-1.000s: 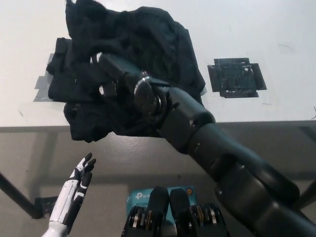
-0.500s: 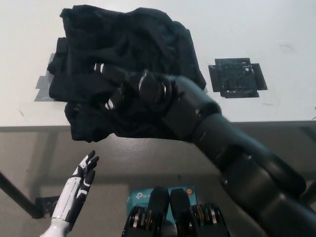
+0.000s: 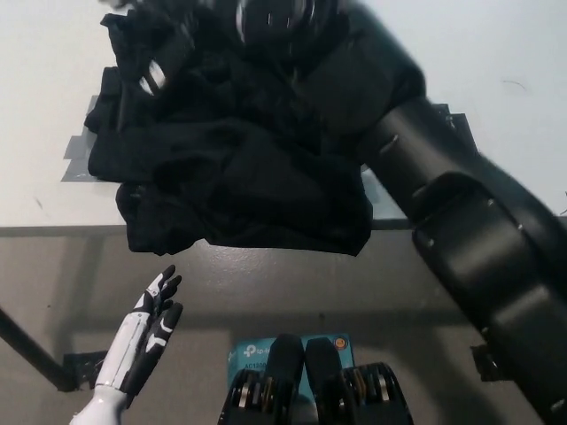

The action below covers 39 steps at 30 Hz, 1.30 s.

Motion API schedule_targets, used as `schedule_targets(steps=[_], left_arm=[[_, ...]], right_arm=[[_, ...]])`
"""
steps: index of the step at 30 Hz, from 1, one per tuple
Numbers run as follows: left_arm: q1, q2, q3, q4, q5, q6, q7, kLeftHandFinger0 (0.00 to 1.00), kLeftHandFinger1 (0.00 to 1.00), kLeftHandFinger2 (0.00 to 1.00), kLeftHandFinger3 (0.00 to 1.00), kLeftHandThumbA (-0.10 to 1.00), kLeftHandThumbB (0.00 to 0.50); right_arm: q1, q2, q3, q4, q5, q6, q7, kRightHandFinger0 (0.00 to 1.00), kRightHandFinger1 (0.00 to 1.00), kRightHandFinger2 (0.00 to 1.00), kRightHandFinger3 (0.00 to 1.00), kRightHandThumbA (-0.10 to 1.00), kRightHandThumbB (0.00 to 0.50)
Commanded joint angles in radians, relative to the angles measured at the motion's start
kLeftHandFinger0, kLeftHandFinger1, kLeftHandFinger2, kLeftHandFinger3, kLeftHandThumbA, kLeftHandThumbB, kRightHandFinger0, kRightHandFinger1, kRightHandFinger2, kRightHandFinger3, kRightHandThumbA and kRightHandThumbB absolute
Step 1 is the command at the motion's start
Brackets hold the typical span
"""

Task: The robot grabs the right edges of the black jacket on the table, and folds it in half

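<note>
Your black jacket [image 3: 230,177] lies bunched on the white tabletop [image 3: 496,44], its front edge hanging over the rim. Your right hand [image 3: 164,53] is over its far left part; whether it grips, you cannot tell. Your left hand [image 3: 146,341] rests low, fingers spread, empty.

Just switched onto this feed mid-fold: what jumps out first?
The black right arm fills the picture's right side, reaching diagonally up over the black jacket, its robot hand blurred against the cloth near the top left. The jacket lies bunched on the white table, its near edge hanging over the front. The white left robot hand rests open at lower left, below the table.
</note>
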Motion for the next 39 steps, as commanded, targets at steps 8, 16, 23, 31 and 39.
schedule_targets(steps=[8, 16, 23, 31, 39], left_arm=[[-0.042, -0.001, 0.007, -0.001, -0.014, -0.02, 0.006, 1.0, 1.0, 1.0, 1.0, 1.0, 0.134], [-0.089, 0.005, 0.046, 0.018, -0.061, -0.009, 0.009, 1.0, 1.0, 1.0, 1.0, 1.0, 0.168], [-0.131, 0.009, 0.064, 0.05, -0.092, -0.029, 0.008, 1.0, 1.0, 1.0, 1.0, 1.0, 0.197], [-0.148, 0.018, 0.068, 0.091, -0.104, -0.043, -0.001, 1.0, 1.0, 1.0, 1.0, 1.0, 0.159], [-0.131, 0.011, 0.072, 0.104, -0.11, -0.068, -0.011, 1.0, 1.0, 1.0, 1.0, 1.0, 0.159]], right_arm=[[-0.072, -0.211, -0.247, -0.489, 0.316, 0.256, 0.144, 1.0, 1.0, 1.0, 1.0, 1.0, 0.442], [0.324, -0.452, -0.553, -1.142, 0.394, 0.256, 0.039, 1.0, 1.0, 1.0, 1.0, 1.0, 0.339], [0.844, -0.392, -0.752, -1.539, 0.561, 0.255, -0.02, 1.0, 1.0, 1.0, 1.0, 1.0, 0.361], [1.192, -0.24, -0.733, -1.509, 0.592, 0.076, -0.017, 1.0, 1.0, 1.0, 1.0, 1.0, 0.342], [1.344, -0.139, -0.641, -1.341, 0.47, -0.055, -0.047, 1.0, 1.0, 1.0, 1.0, 1.0, 0.267]])
